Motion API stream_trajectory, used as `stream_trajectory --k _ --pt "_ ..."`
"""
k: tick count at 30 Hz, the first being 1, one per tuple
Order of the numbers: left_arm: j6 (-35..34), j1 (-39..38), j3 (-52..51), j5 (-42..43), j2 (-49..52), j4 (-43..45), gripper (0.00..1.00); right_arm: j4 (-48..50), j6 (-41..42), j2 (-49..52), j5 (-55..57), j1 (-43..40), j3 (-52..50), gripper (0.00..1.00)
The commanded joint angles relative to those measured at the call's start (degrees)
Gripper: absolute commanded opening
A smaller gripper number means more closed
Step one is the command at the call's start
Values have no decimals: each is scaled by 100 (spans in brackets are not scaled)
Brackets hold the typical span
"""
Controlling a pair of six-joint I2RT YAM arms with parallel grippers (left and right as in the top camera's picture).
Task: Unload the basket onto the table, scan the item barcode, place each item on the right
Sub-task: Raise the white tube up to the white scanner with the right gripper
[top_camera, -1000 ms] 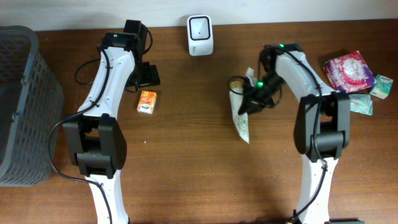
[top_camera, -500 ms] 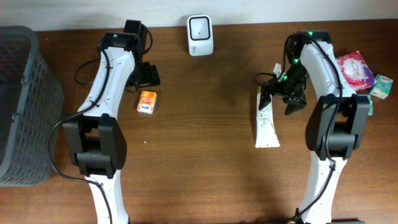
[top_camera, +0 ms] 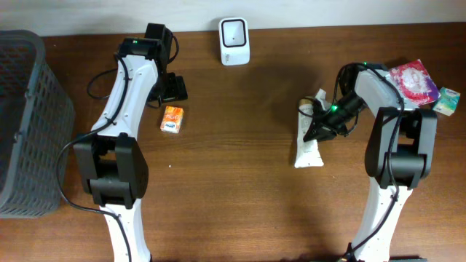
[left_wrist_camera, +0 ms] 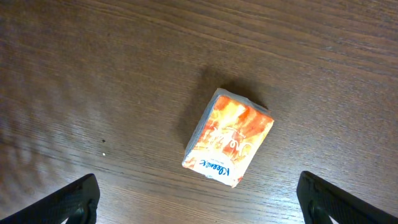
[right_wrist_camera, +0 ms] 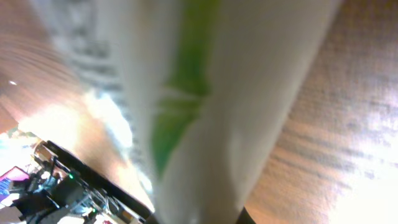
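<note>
While right gripper (top_camera: 315, 132) clamps the tube (top_camera: 306, 150), bare table (top_camera: 262, 94) runs up to the scanner (top_camera: 234, 31). Left gripper (left_wrist_camera: 199, 200) gapes over packet (left_wrist_camera: 229, 138).

— From where does the overhead view look?
— From high up, straight down on the whole worktop (top_camera: 233, 211), with the basket (top_camera: 29, 124) at its left edge and the scanner (top_camera: 234, 41) near the top.
— And the left wrist?
— Nearer, also facing down at the wood. The pack (left_wrist_camera: 229, 138) in its middle is the one the overhead shows small (top_camera: 172, 118).
— The right wrist?
— So near the tube (right_wrist_camera: 205, 93) that all blurs, with some worktop beside it. The overhead shares that tube (top_camera: 309, 138).
</note>
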Motion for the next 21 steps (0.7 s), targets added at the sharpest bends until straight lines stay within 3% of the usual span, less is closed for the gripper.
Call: stream_trajectory --k 1,4,7,12,19,21 --pt "2 -22 72 -61 -20 -7 99 -433 -570 -42 -1532 68 938 4" --pt "2 -22 72 -61 -20 -4 99 -940 -1956 -286 -3064 297 1834 4" --pt "4 -22 72 -61 -20 -4 99 -925 -2214 -330 -3383 811 2632 4" --pt "2 -22 72 -61 -20 -4 99 -411 -2205 -330 -3626 1777 3519 4" --pt "2 -22 72 -63 -20 -4 99 -398 -2074 -328 -3270 1871 3515 4" --pt "4 -22 72 -61 -20 -4 99 -317 -1268 -328 -2533 1871 3515 4"
